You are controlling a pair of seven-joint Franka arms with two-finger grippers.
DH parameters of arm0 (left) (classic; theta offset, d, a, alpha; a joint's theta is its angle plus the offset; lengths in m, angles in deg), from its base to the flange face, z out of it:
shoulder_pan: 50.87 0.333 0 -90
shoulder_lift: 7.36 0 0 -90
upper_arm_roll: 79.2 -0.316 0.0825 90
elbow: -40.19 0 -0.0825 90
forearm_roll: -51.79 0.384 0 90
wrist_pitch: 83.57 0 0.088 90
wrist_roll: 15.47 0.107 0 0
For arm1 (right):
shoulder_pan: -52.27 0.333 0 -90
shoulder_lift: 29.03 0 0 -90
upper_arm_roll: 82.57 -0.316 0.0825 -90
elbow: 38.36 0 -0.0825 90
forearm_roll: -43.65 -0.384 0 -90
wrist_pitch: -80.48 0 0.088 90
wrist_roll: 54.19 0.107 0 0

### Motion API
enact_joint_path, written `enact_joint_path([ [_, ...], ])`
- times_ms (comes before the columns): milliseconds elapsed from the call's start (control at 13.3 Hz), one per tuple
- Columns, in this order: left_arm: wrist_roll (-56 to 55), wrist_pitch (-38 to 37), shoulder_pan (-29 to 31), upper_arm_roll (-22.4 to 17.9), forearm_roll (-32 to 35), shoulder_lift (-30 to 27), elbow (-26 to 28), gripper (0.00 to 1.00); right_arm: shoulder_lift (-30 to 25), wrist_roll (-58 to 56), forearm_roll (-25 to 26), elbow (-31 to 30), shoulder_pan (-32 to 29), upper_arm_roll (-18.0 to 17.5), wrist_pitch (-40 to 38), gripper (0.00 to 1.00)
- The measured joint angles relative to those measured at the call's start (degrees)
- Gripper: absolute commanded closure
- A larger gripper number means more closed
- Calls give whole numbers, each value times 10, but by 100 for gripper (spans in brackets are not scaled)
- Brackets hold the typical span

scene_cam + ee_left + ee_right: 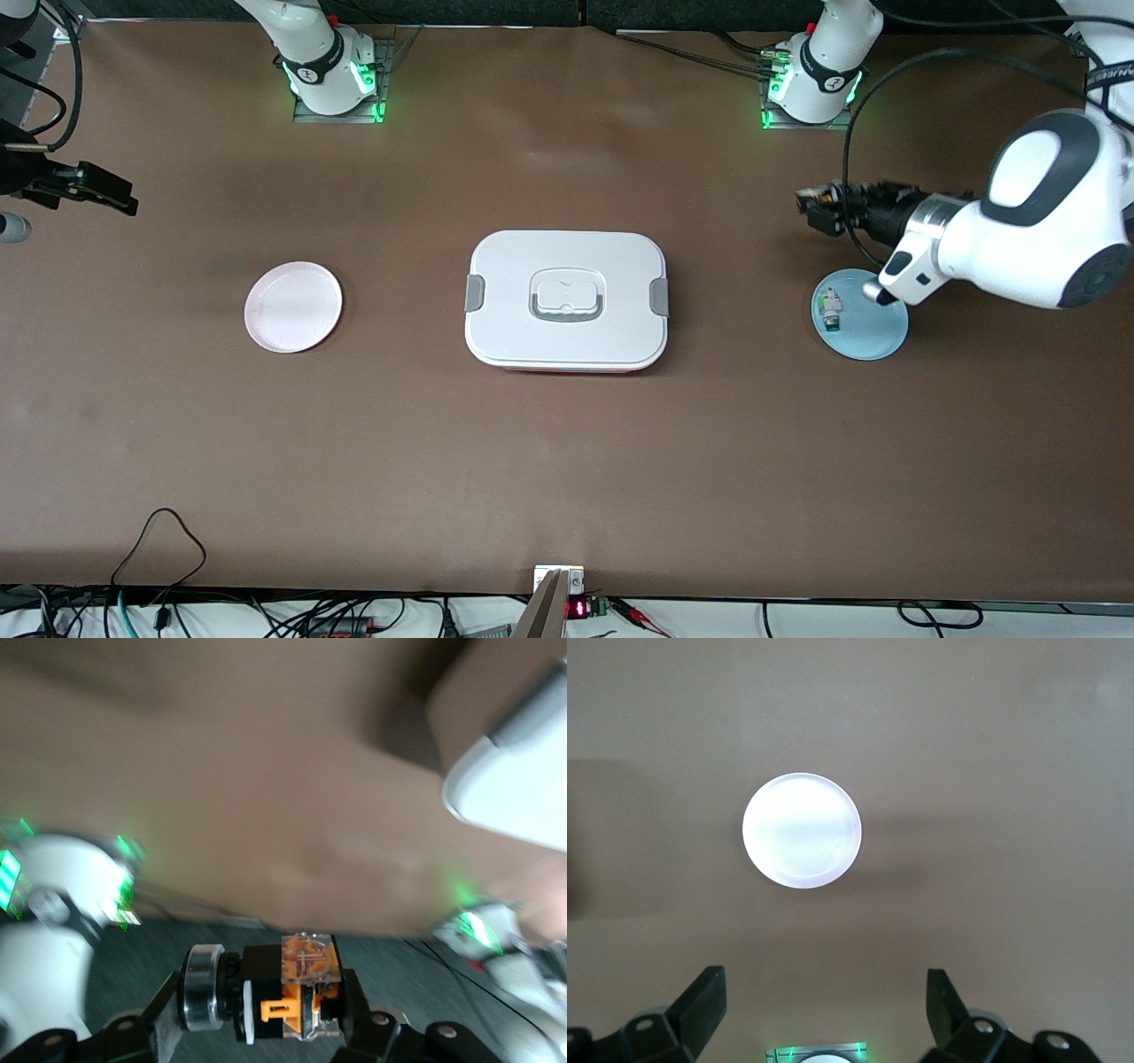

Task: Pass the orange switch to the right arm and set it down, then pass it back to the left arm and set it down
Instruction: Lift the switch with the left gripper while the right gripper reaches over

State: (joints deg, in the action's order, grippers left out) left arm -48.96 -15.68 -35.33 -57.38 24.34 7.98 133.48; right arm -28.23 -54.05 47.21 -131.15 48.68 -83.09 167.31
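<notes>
The large white rounded-rectangular box (567, 299) with grey side clips lies nearest your camera, mid-table between a pale pink round plate (293, 307) and a light blue round plate (861, 315) carrying a small white-and-green component (830, 309). Your left gripper (817, 209) hangs above the table beside the blue plate, clenched around the tiny black-and-orange switch (299, 990). Your right gripper (824, 1001) waits, fingers spread, over the pink plate.

White box (567, 301), pink plate (293, 307), orange-and-black switch (297, 988)
</notes>
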Motion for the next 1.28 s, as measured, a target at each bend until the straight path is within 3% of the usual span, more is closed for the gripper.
enact_joint_path([
  [226,-111,-56,0,20,-126,-11,-44,100,0,-3,-12,9,0,0,-8,0],
  [377,-218,-51,-1,53,-216,-12,-72,100,0,-34,-38,13,0,1,-17,0],
  [678,-373,53,-21,103,-338,-11,-86,100,0,-61,-176,14,-1,6,-20,0],
  [980,-441,185,-86,107,-412,24,-81,100,18,-62,-284,13,-1,6,-25,0],
  [1281,-451,287,-107,107,-497,65,-81,100,58,-75,-419,5,-1,6,-24,0],
])
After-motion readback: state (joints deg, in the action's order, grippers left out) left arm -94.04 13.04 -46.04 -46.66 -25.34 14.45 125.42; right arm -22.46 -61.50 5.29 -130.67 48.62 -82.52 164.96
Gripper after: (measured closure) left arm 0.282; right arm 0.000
